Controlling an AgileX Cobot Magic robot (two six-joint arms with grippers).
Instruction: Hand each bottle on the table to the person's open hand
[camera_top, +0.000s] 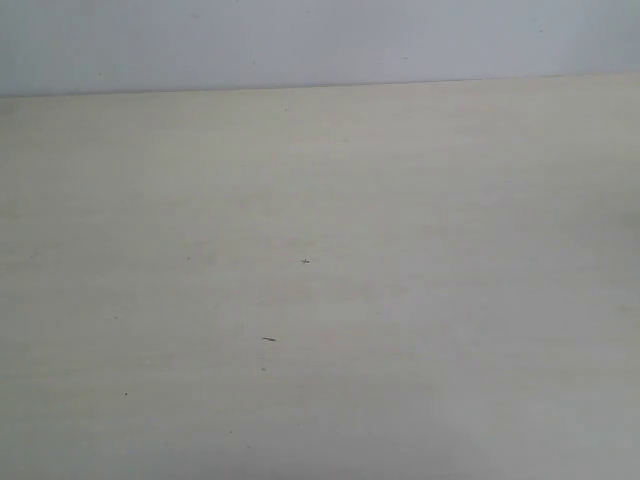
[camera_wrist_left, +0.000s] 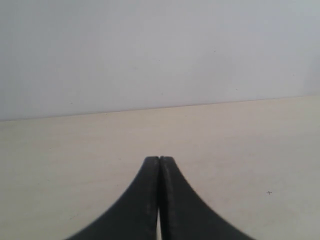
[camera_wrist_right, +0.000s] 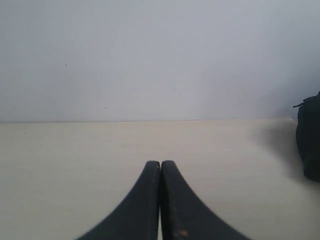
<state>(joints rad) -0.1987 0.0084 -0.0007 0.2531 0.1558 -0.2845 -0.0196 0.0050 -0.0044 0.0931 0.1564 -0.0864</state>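
No bottles and no person's hand show in any view. The pale cream table (camera_top: 320, 300) fills the exterior view, with neither arm in it. In the left wrist view my left gripper (camera_wrist_left: 159, 159) is shut, its two black fingers pressed together with nothing between them, above the bare table (camera_wrist_left: 75, 150). My right gripper (camera_wrist_right: 160, 163) is likewise shut and empty, high over the table (camera_wrist_right: 75, 160).
A pale grey wall (camera_top: 320, 40) stands behind the table's far edge. A black object (camera_wrist_right: 309, 137) sits on the table at the border of the right wrist view. A few tiny dark specks (camera_top: 268, 339) mark the surface.
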